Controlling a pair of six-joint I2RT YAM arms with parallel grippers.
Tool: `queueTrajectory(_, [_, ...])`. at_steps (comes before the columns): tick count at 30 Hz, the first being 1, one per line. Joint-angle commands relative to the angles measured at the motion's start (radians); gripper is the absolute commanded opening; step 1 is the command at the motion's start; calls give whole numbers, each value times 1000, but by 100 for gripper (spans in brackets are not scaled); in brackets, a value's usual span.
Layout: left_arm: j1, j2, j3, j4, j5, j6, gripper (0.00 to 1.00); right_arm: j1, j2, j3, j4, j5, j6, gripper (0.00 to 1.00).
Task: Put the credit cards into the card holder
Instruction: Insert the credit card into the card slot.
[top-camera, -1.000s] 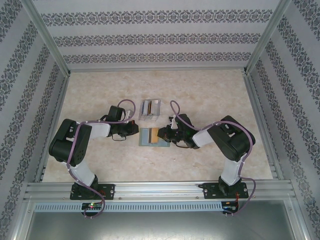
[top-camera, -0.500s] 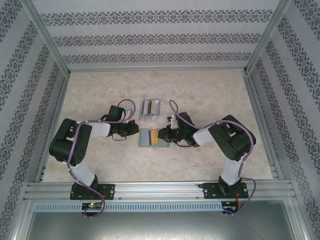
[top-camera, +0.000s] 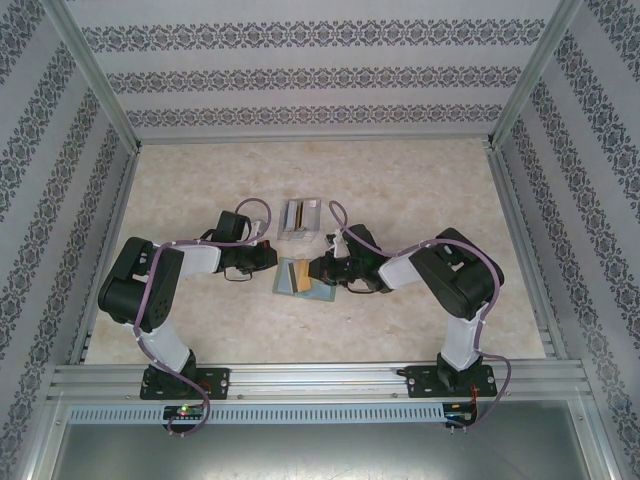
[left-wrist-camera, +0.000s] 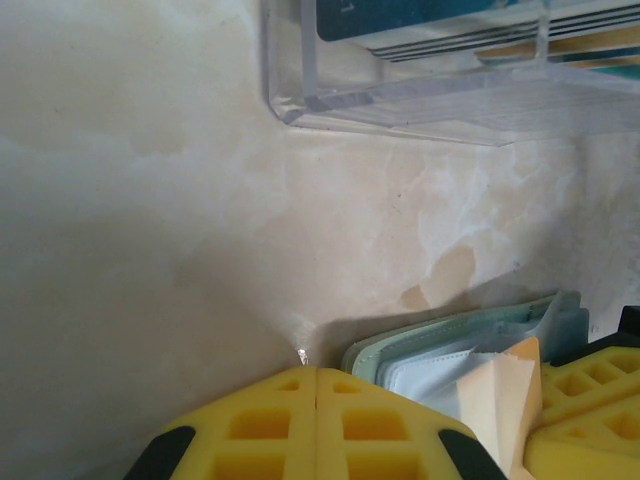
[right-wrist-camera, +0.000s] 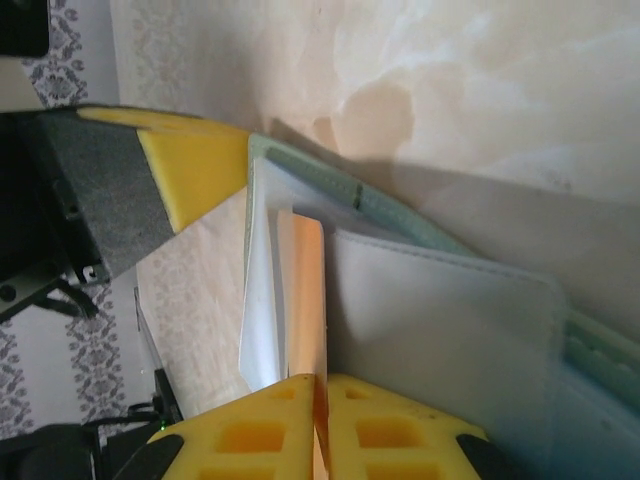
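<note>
We see right gripper (right-wrist-camera: 318, 388) clamped on thin peach-orange plastic card (right-wrist-camera: 302, 300). Card stands edge-on against light-blue pockets of open grey-green soft wallet (right-wrist-camera: 440, 310). Wallet lies on beige marbled table (top-camera: 180, 200), between both grippers. Left gripper (left-wrist-camera: 317, 385) has pads pressed together, just beside wallet edge. Clear plastic slotted rack (left-wrist-camera: 420, 100) sits beyond, teal-green card (left-wrist-camera: 420, 15) in it.

"Where is the card holder (top-camera: 300, 279)?"

"Just on the near side of the clear rack (top-camera: 301, 217). It is grey-green and soft, and it lies spread open with the light blue pockets up."

"And the cards?"

"An orange card (right-wrist-camera: 302, 300) stands on edge between its pocket leaves. The teal-green cards (left-wrist-camera: 420, 15) sit inside the rack."
</note>
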Motion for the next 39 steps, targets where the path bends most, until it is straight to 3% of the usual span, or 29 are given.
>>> queueTrajectory(1, [-15,25,5,4,-8,6,0,17,13,6,26,100,31,13])
queueTrajectory(17, [-16,25,2,6,-7,2,0,82,-11,-103,131,391,161,12])
queueTrajectory(25, [-19,28,0,11,-5,-1,0,163,-16,-106,141,538,234,8])
queueTrajectory(33, [-20,11,-12,-10,56,-46,0,179,-42,-124,106,571,262,5])
queueTrajectory(39, [-43,-82,-127,39,91,-119,3,203,-24,-115,92,594,323,5])
